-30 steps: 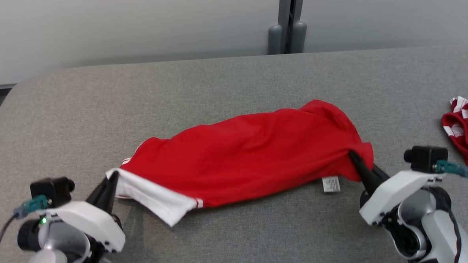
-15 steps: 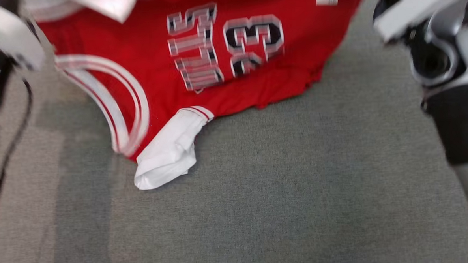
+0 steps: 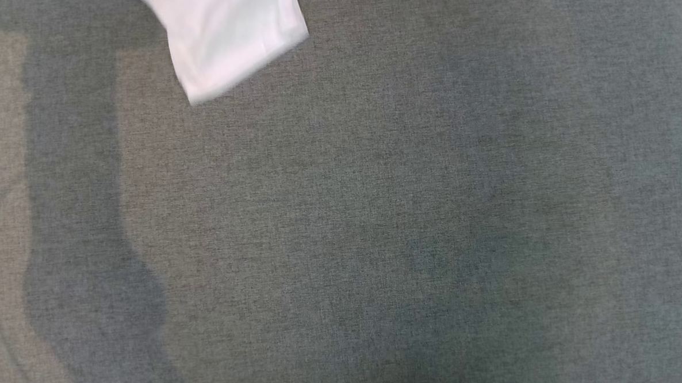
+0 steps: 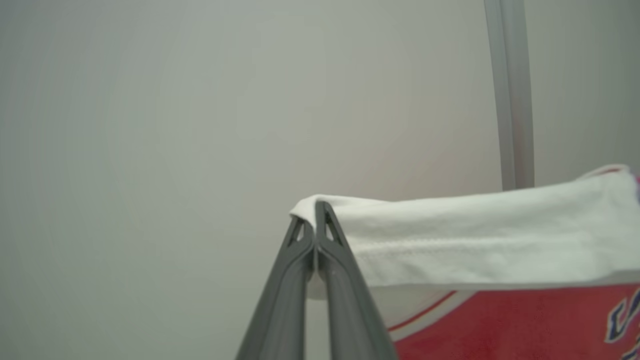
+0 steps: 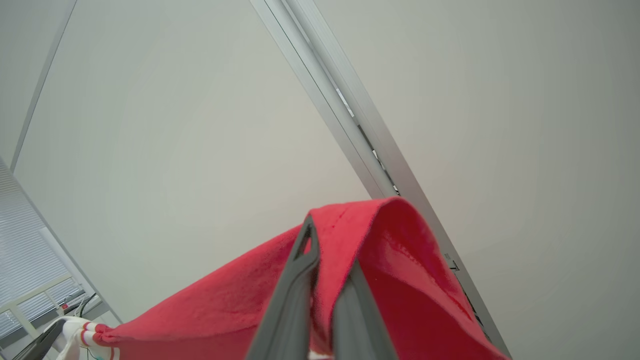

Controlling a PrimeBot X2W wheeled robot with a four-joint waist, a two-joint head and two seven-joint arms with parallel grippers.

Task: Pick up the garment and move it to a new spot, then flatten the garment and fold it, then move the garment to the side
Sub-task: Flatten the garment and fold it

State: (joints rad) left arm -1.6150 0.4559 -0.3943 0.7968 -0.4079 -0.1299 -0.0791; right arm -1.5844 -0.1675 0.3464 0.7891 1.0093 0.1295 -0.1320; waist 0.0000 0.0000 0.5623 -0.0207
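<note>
Overhead, my left gripper (image 4: 315, 215) has its two dark fingers pressed together on the garment (image 4: 475, 265), pinching the folded corner of its white band right at the fingertips. From that pinch the white cloth runs off to the right of my left wrist view, and below it the red body shows with a thin red stripe and a bit of dark-edged lettering (image 4: 622, 320) at the lower right corner. Behind it is a plain pale wall (image 4: 200, 125) with a grey post (image 4: 515, 100) rising up it.

My right gripper (image 5: 331, 242) is likewise clamped on the garment, holding a fold of red cloth that humps over the fingertips and drapes down both sides. Red fabric slopes away to the lower left of that view, ending in a white and red striped edge (image 5: 90, 332). A metal strip (image 5: 360, 130) crosses the wall behind, and window blinds (image 5: 25, 260) show at the lower left.

Looking down, I see the grey woven surface (image 3: 376, 213) with soft shadows on it, and a white sleeve (image 3: 230, 35) of the garment, blurred, toward my left. Whether that sleeve touches the surface I cannot tell.
</note>
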